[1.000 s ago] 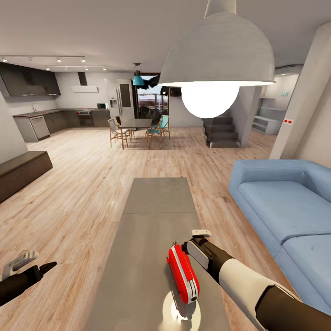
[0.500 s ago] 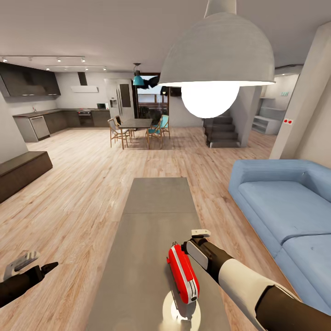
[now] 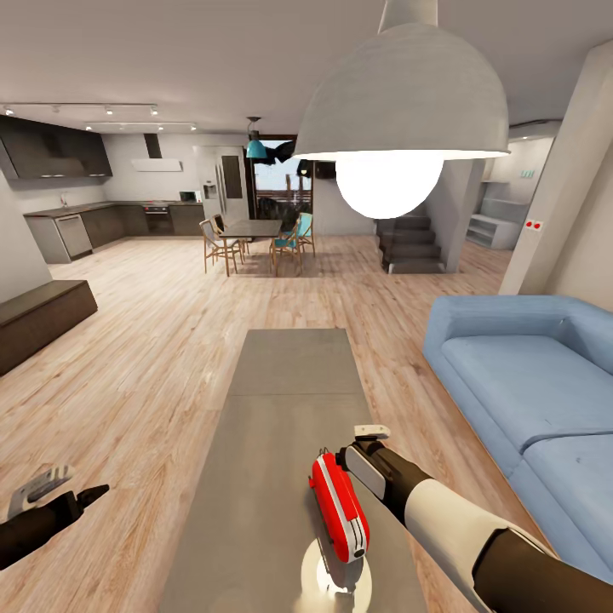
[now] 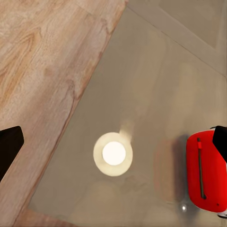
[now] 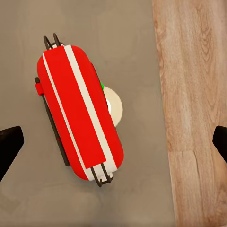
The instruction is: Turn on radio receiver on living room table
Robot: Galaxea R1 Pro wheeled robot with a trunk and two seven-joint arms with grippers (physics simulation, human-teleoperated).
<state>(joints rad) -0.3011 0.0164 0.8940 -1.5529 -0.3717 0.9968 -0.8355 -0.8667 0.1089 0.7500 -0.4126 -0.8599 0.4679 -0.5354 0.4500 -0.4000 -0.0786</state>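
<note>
The red radio receiver (image 3: pixel 339 509) with its white band stands on the near end of the grey table (image 3: pixel 289 383). My right gripper (image 3: pixel 362 455) hovers just above its far right end, open. In the right wrist view the radio (image 5: pixel 78 111) lies between the widely spread fingertips (image 5: pixel 9 144), untouched, and a small green spot (image 5: pixel 101 86) shows at its side. My left gripper (image 3: pixel 64 494) hangs open over the wood floor to the left of the table. From the left wrist view the radio (image 4: pixel 205 177) is at the frame's edge on the table (image 4: pixel 142 85).
A blue sofa (image 3: pixel 528 383) runs along the table's right side. The white dome pendant lamp (image 3: pixel 400 102) hangs over the table, its glare (image 3: pixel 340 579) reflected beside the radio. A dark low bench (image 3: pixel 38 319) sits far left, with dining chairs (image 3: pixel 255 243) and kitchen beyond.
</note>
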